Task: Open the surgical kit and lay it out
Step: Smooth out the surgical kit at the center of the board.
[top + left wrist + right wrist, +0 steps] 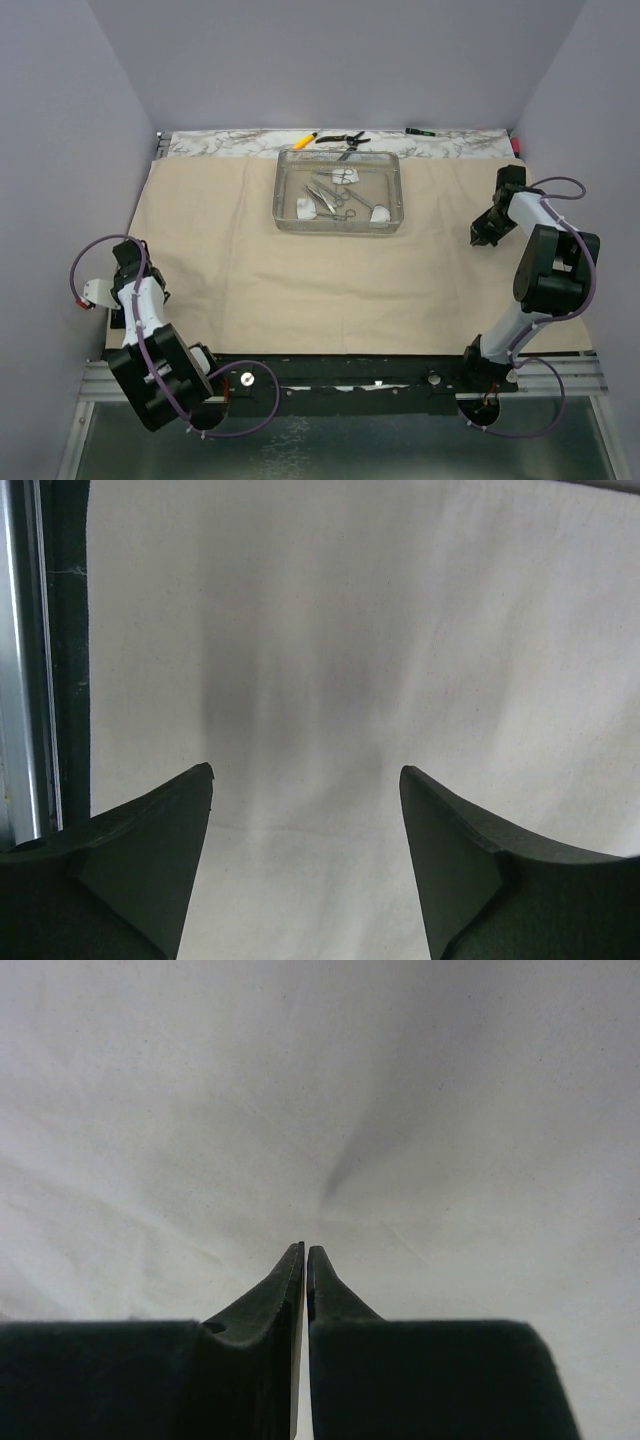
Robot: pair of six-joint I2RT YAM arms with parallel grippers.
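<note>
We find the beige cloth wrap point(250, 270) spread flat. The clear plastic tray point(277, 190) rests on it at 12 o'clock, holding ring-handled clamps point(325, 195) and gauze balls point(380, 215). The left gripper point(305, 772), at 8 o'clock, hangs wide open over bare cloth, holding nothing. The right gripper point(305, 1250), at 3 o'clock, is pressed shut, seemingly empty. We judge unfolding complete and advise smoothing the crease ahead of the right gripper, then lifting instruments out singly. The marbled tabletop point(220, 143) shows at the far edge, bearing a yellow pen point(305, 140) and black-handled pliers point(342, 138). Lilac walls point(60, 150) enclose three sides.
</note>
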